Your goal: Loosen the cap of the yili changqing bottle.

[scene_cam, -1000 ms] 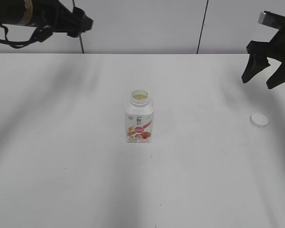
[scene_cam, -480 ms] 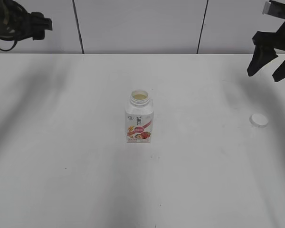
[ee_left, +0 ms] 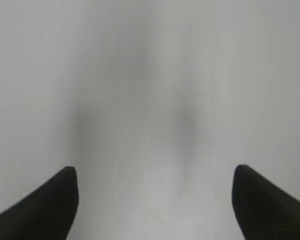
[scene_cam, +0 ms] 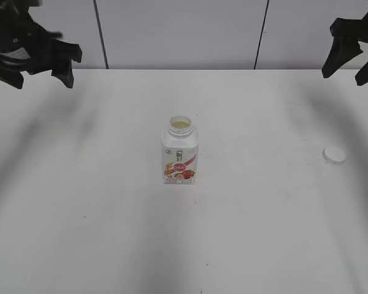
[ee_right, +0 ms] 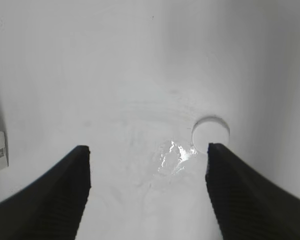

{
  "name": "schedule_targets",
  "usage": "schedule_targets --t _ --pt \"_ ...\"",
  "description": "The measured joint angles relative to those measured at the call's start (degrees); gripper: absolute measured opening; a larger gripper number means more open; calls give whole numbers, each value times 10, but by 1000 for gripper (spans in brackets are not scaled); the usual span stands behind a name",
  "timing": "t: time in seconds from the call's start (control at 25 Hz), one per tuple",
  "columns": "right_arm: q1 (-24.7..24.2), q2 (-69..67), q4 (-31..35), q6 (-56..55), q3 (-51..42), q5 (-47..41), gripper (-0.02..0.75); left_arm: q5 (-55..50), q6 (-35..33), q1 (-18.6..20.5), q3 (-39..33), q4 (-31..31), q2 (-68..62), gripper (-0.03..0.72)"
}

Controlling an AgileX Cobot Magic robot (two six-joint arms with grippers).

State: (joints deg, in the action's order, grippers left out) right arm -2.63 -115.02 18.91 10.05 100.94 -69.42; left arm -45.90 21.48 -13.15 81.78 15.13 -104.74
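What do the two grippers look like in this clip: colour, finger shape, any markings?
Both are black. The left gripper shows blocky dark fingers and a pale label patch on its body. The right gripper has tapering, wedge-shaped fingers; the right wrist view shows fine ribbing on their inner faces. No cables are visible.

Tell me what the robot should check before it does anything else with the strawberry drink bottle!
1. Cap off the bottle: ok. It lies on the table, off to the right of the bottle.
2. Bottle upright: ok. It stands in the middle with its neck open and pale drink showing inside.
3. Nothing spilled: cannot tell. The right wrist view shows a shiny patch on the table beside the cap.
4. Left gripper clear: ok. It is open, empty, up and away.
5. Right gripper clear: ok. It is open, empty, raised above the cap's side.
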Motion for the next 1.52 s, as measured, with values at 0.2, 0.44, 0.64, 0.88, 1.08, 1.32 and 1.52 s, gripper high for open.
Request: schedule_targets --t 0.2,0.44,0.64,0.88,1.08,1.32,1.52 --pt "0 2 -6 -28 0 -1 565 -112 -95 -1 62 -130 4 573" --pt "0 21 -47 -49 0 -2 565 -172 -117 0 74 -151 6 573" --pt "0 80 -61 -50 -38 -2 565 -225 -114 0 74 -120 6 573" --pt "0 185 -60 -50 -168 -2 565 -237 -105 0 71 -108 14 573" --pt "0 274 -61 -50 -275 -3 565 -238 -104 0 47 -104 74 573" --pt "0 378 -61 -37 -374 -3 565 -238 -104 0 -52 -93 188 573" --pt "0 477 -61 1 -432 -3 565 -239 -104 0 -147 -69 312 573"
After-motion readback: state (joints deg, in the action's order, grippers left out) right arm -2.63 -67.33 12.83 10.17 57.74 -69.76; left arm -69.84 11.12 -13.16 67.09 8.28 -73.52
